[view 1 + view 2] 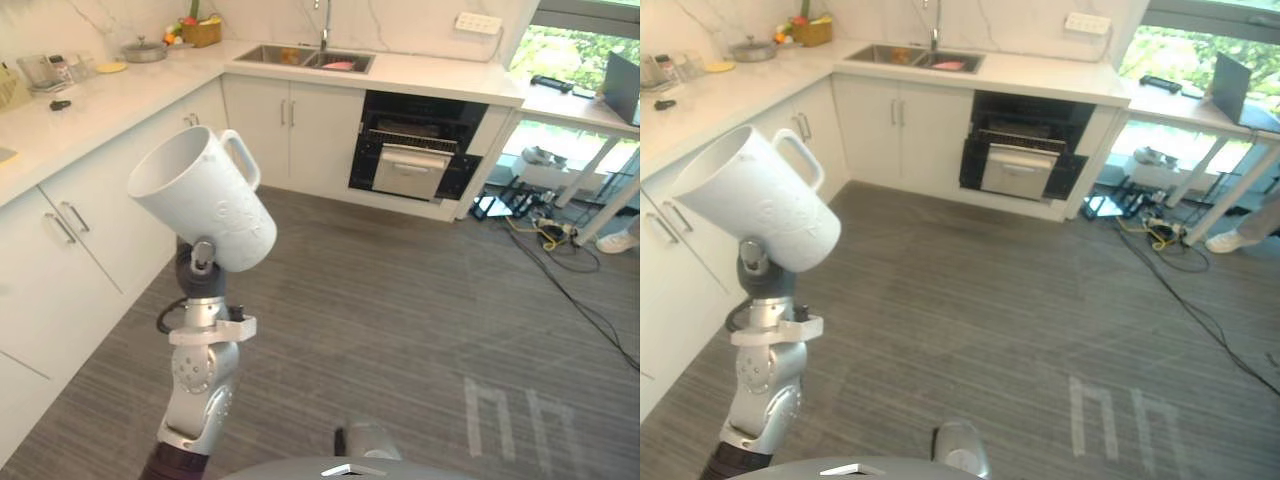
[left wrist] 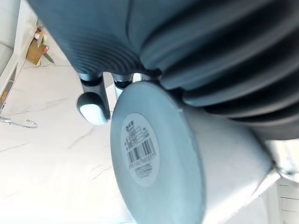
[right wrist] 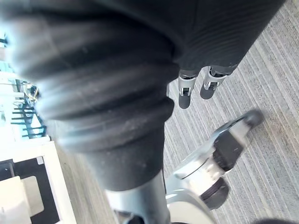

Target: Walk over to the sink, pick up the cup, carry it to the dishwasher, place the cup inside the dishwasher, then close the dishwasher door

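The left hand [image 2: 92, 95] is gripping the white cup [image 1: 205, 195], with its fingers closed against the cup wall, and is holding it raised above the grey floor [image 1: 400, 330]. The cup is tilting, with its mouth facing up and to the left and its handle [image 1: 243, 158] pointing upward. The left wrist view is showing the cup base with a barcode label. The cup is screening part of the cabinet fronts [image 1: 95, 240] under the left run of the counter [image 1: 440, 75]. The right hand [image 3: 187, 91] is hanging over the floor with relaxed fingers and is holding nothing. The sink [image 1: 285, 55] is sitting in the far run of the counter, with a faucet [image 1: 322, 25] at its back edge and a pink item [image 1: 338, 65] in its right basin. The dishwasher [image 1: 415, 150] is standing open under the right end of the counter. A lidded pot [image 1: 145, 50] and a basket [image 1: 202, 32] are sitting at the counter's back corner. A cable bundle [image 1: 548, 235] is lying on the floor right of the dishwasher, with a person's shoe [image 1: 618, 241] beyond it.
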Robot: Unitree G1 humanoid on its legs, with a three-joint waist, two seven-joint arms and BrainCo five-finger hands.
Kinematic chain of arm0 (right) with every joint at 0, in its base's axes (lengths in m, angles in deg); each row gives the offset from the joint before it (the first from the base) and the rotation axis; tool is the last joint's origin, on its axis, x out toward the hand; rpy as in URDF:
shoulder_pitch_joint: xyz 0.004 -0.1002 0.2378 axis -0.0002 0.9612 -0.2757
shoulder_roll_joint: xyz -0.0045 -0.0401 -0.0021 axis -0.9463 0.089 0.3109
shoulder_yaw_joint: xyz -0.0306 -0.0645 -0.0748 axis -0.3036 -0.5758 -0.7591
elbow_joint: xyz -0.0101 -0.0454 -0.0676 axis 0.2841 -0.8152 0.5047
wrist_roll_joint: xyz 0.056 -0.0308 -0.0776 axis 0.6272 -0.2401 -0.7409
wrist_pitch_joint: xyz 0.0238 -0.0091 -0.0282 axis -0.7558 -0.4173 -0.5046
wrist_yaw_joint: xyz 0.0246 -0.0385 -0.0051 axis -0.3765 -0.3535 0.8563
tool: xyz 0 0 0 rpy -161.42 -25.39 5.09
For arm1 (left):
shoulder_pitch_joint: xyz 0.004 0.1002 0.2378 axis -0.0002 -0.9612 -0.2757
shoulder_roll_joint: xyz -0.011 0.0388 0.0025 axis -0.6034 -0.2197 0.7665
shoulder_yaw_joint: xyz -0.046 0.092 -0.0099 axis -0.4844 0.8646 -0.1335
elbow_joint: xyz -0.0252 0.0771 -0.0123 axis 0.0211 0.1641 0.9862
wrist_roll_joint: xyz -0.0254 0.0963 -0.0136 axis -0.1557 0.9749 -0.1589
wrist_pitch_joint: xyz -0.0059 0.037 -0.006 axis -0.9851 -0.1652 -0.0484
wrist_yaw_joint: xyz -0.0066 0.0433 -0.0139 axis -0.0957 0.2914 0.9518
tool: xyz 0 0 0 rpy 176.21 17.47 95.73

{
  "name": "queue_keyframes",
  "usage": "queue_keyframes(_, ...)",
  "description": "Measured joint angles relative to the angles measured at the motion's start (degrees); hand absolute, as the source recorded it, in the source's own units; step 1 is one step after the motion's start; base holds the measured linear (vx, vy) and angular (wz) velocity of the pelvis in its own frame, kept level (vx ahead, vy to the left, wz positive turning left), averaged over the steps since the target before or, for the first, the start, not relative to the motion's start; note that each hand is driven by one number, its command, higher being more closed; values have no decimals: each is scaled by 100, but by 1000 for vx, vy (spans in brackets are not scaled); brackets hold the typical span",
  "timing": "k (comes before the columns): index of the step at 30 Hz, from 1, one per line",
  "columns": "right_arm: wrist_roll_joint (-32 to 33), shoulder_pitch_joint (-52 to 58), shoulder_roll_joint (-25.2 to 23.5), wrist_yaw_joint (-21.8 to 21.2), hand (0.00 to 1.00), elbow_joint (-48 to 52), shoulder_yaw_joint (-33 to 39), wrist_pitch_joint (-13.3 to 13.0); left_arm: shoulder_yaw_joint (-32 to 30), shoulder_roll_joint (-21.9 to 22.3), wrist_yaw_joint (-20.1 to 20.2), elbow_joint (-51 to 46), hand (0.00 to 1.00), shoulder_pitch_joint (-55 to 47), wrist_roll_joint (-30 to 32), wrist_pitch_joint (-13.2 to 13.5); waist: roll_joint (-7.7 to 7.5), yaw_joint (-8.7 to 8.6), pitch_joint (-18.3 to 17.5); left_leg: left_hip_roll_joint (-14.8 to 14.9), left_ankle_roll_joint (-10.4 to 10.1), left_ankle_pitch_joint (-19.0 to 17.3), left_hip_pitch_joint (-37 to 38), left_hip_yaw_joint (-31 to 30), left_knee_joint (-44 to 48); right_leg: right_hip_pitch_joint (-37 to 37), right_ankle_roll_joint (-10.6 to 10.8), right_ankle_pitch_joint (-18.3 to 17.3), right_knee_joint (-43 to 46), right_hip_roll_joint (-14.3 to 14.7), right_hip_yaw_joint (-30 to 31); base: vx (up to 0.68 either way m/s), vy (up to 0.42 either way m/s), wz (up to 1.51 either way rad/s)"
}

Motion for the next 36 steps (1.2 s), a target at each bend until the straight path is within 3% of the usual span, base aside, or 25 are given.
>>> queue_keyframes(2,-3,154,-159,85,0,120,-57,-7,122,156,39,41,100,59,-125,-51,34,-107,-28,171,-325,-253,205,-316,61,-115,-43,967,-1610,237,392,585,-216,88)
queue_keyframes(3,-6,224,-142,83,0,142,-98,-26,148,225,59,75,100,72,-170,-70,8,-191,-63,237,-461,-438,222,-499,192,13,141,1853,-1970,306,598,681,-245,78)
queue_keyframes(4,-61,115,-38,74,0,131,-120,-15,168,385,65,185,100,96,-229,-167,280,-121,-27,495,-469,-481,237,-626,287,69,-56,1880,-1866,519,504,560,-180,53)
queue_keyframes(5,-63,44,-5,69,0,157,-180,-44,158,422,57,174,100,123,-250,-201,337,-78,18,532,-425,-402,226,-675,320,24,-120,1778,-1697,532,457,503,-177,38)
queue_keyframes(7,-123,-104,-8,67,0,195,-333,-33,164,473,76,172,100,279,-334,-203,228,-82,129,507,-401,-97,341,-947,392,-51,-245,1038,-839,364,256,449,-190,52)
queue_keyframes(9,-127,-112,61,79,0,345,-566,13,178,517,75,126,100,297,-324,-116,170,-42,100,574,-355,27,376,-958,620,-40,-273,614,-473,342,185,364,-155,31)
queue_keyframes(11,-123,-133,188,83,0,440,-821,141,189,515,48,105,100,254,-327,-34,129,36,120,661,-174,195,155,-960,1325,150,-257,345,-485,351,86,260,-130,24)
queue_keyframes(12,-38,-60,199,103,0,582,-806,242,265,522,46,109,100,245,-336,-41,193,19,156,874,-349,564,-266,-950,2190,535,-198,315,-855,393,-138,244,-96,57)
queue_keyframes(14,25,81,155,202,0,781,-762,264,414,606,126,66,100,145,-328,-38,192,41,166,1315,-319,1159,-1101,-705,3561,1259,-235,447,-1715,498,-397,272,-90,72)
queue_keyframes(16,61,162,212,228,0,918,-761,218,393,705,152,-23,100,18,-326,33,132,210,157,1421,-291,726,-1467,-137,3756,1774,-294,579,-2301,518,-445,280,-89,24)
queue_keyframes(18,54,186,281,223,0,845,-754,214,379,721,133,-74,100,3,-315,194,183,389,112,1227,-243,397,-1720,374,2694,2144,-341,696,-2725,501,-428,273,0,-6)
queue_keyframes(19,52,179,282,222,0,828,-755,207,361,705,109,-72,100,1,-313,228,192,409,99,1129,-219,429,-1742,423,2235,2167,-327,726,-2765,496,-407,236,77,-23)
queue_keyframes(20,50,171,311,221,0,818,-754,199,332,707,77,-62,100,-3,-315,236,237,417,61,972,-282,754,-1764,461,1217,2173,-277,765,-2757,523,-343,197,89,-38)
queue_keyframes(23,50,185,128,356,0,763,-700,220,366,647,-31,-23,100,-134,-311,227,-14,363,-195,587,-236,1060,-1497,521,485,2146,-184,874,-2968,358,48,271,76,-11)
queue_keyframes(24,289,167,-40,570,0,539,-662,349,1244,281,-565,254,100,-65,240,361,-417,357,-349,129,-271,1837,-1029,740,-1026,2259,226,1400,-3776,123,672,43,29,3)
queue_keyframes(30,289,213,-38,571,0,537,-652,419,1228,280,-567,210,100,-65,238,356,-418,330,-362,172,-292,1779,-950,942,-1010,2170,237,1346,-3792,164,806,0,-2,-14)
queue_keyframes(34,529,162,-124,574,0,570,-475,1021,1212,282,-561,143,100,-61,235,321,-435,280,-411,315,-375,1538,-974,1016,-689,2224,156,1209,-3672,172,557,15,-29,-13)
queue_keyframes(36,631,120,-97,506,0,585,-413,1501,1009,314,-549,135,100,-77,208,223,-276,364,-363,773,-494,945,-1242,1010,481,2158,87,849,-3131,297,325,106,-63,-11)
